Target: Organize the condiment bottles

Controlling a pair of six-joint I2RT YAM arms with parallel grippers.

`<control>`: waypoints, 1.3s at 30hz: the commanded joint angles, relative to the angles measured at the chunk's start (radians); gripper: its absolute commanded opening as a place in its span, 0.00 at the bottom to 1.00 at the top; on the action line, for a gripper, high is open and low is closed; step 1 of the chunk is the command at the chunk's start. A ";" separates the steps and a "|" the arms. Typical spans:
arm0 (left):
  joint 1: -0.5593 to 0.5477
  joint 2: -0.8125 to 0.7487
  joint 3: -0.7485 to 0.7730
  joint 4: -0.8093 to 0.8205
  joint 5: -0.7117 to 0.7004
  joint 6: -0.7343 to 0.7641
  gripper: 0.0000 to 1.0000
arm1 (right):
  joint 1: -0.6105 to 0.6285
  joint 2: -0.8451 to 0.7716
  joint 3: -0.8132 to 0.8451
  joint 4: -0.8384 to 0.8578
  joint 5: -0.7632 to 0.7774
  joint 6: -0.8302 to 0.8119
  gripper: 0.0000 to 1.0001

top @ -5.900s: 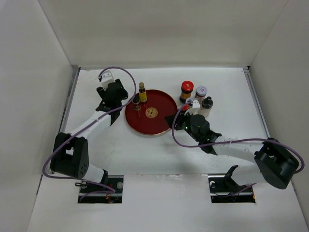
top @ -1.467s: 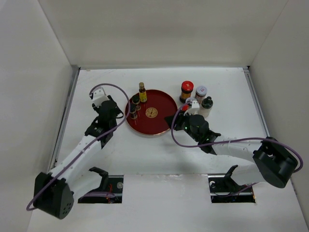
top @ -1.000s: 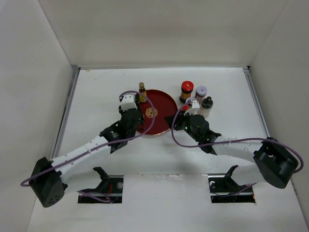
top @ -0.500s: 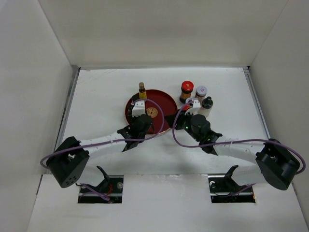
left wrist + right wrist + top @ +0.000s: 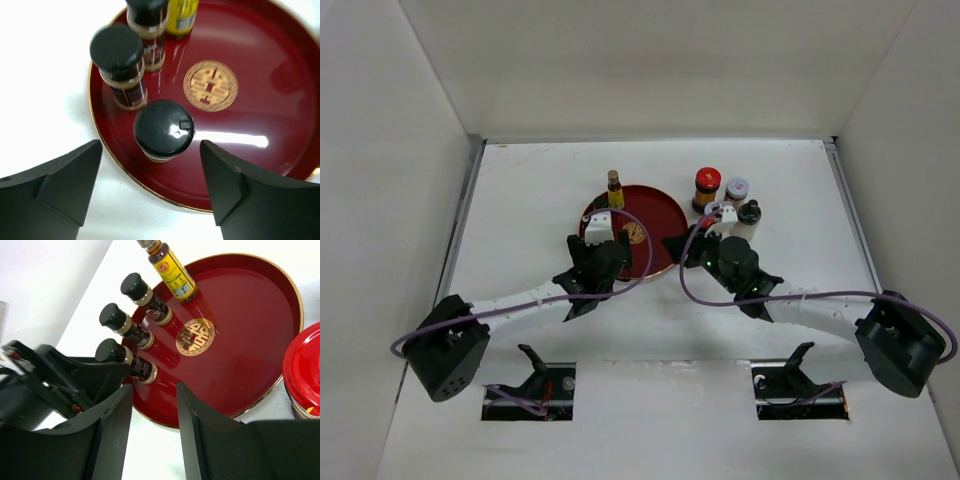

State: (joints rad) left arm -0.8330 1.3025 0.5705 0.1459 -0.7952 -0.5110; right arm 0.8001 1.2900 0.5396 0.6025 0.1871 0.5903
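Four on tray, top view: yellow bottle (image 5: 614, 190) at 11 o'clock on the tray (image 5: 658, 222) rim; the other three mostly hidden under the left arm.
Off tray, top view: red-lidded jar (image 5: 707, 184), white-lidded jar (image 5: 737, 189) and black-capped pale bottle (image 5: 749, 213) clustered on the table (image 5: 520, 200) at 2 o'clock of the tray, not yet sorted.
Grippers, top view: left gripper (image 5: 603, 240) over the tray's 8 o'clock edge; right gripper (image 5: 685, 243) at its 4 o'clock edge; finger gap unreadable here.
Left wrist view: jaws spread wide, holding nothing. Nearest dark-capped bottle (image 5: 162, 131) is upright just ahead, centred on the gap, untouched. Middle dark-capped bottle (image 5: 119, 60) and far dark-capped bottle (image 5: 147, 22) run off toward 11 o'clock. The row hugs the rim, likely to keep the centre free for the jars.
Right wrist view: jaws partly parted, empty, aimed across the tray. Red-lidded jar sits at 3 o'clock, just outside the rim.
Step, judged: left is either letting go or lining up, can't tell which. Right is closest to the jar cluster, so it probably fetches next.
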 commanded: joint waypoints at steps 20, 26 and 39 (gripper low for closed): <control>0.339 -0.473 -0.225 0.274 0.132 -0.095 0.58 | 0.030 -0.216 0.178 -0.509 0.391 -0.124 0.63; 0.550 -0.447 -0.343 0.285 0.341 -0.348 0.43 | -0.014 -0.155 0.261 -0.731 0.496 -0.161 0.93; 0.588 -0.514 -0.412 0.350 0.387 -0.376 0.47 | -0.098 0.115 0.376 -0.708 0.428 -0.182 1.00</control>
State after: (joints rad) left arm -0.2379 0.7883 0.1547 0.4324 -0.4332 -0.8650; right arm 0.7277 1.3945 0.8604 -0.1490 0.6163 0.4286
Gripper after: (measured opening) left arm 0.462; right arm 0.998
